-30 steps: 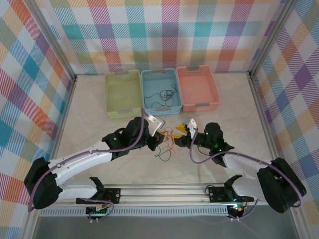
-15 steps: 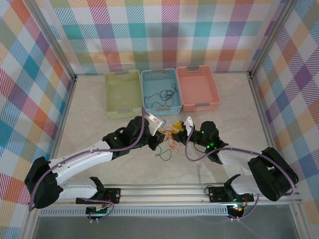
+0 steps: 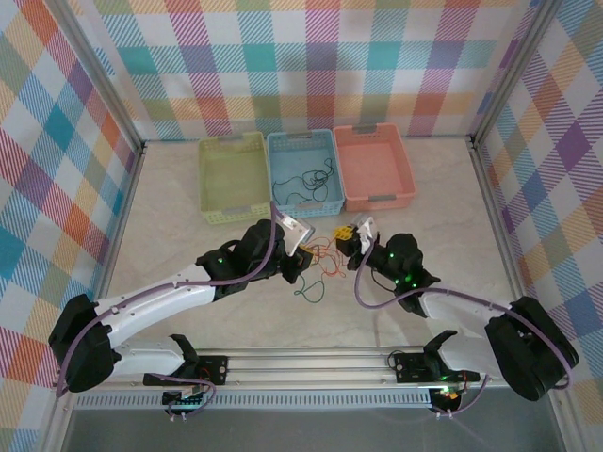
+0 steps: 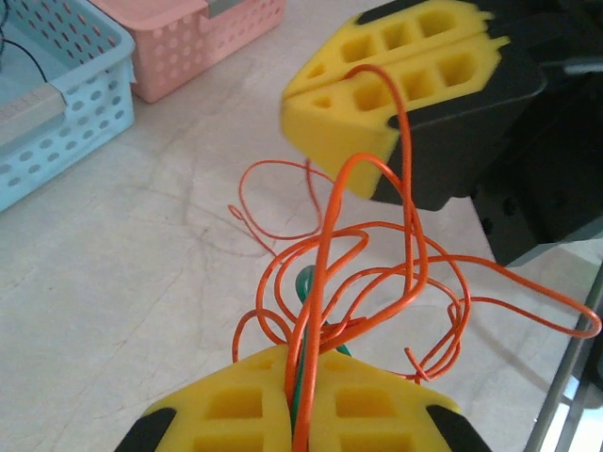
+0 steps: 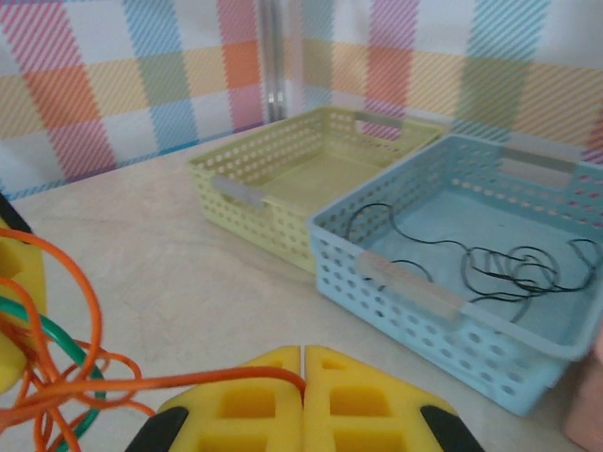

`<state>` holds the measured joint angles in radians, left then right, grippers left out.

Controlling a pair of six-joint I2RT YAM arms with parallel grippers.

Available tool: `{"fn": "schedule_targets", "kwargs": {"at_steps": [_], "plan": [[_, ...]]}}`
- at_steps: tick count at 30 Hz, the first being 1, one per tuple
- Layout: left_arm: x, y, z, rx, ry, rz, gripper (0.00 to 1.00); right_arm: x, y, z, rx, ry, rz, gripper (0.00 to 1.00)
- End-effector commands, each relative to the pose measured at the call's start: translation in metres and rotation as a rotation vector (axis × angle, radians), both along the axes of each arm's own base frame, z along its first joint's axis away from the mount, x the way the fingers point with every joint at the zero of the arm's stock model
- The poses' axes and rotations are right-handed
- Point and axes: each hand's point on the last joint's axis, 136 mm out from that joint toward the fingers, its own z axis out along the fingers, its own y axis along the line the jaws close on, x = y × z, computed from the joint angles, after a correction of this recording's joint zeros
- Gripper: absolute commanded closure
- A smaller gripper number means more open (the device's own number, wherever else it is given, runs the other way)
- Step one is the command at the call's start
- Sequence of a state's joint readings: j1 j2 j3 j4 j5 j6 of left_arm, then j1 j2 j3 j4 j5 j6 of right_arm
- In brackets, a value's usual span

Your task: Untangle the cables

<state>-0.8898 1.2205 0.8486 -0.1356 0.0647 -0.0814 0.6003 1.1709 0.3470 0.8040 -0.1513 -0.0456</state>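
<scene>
The left gripper [image 4: 296, 365] is pressed together on the orange cable [image 4: 323, 254] and the green cable [image 4: 304, 280]. The right gripper [image 5: 302, 363] pinches one orange strand only. The tangle spans between them over the table [image 4: 122, 245]. A black cable [image 5: 509, 268] lies in the blue basket [image 5: 415, 282]. I think the right arm should pull away slowly, and stop if the green cable begins to follow.

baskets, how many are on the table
3, in a row along the far side: yellow-green basket on the left, blue basket in the middle with black cable inside, pink basket on the right.
</scene>
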Motion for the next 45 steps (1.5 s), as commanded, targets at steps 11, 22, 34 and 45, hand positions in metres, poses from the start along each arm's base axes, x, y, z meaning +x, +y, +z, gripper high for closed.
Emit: {"fn": "schedule_targets", "kwargs": {"at_steps": [11,22,34,45], "plan": [[0.012,0.009,0.010,0.026,-0.041,0.091,1.00,0.026,-0.077,0.000,0.038,0.023,-0.438,1.00],[0.020,0.021,0.011,0.047,-0.066,0.166,1.00,0.032,-0.133,-0.005,0.165,0.102,-0.669,1.00],[0.014,-0.002,-0.011,0.094,0.046,0.075,0.92,0.037,-0.078,-0.021,0.103,0.201,-0.408,1.00],[0.016,-0.004,-0.053,0.271,0.181,0.076,0.80,0.041,-0.071,-0.041,0.064,0.286,-0.392,1.00]]}}
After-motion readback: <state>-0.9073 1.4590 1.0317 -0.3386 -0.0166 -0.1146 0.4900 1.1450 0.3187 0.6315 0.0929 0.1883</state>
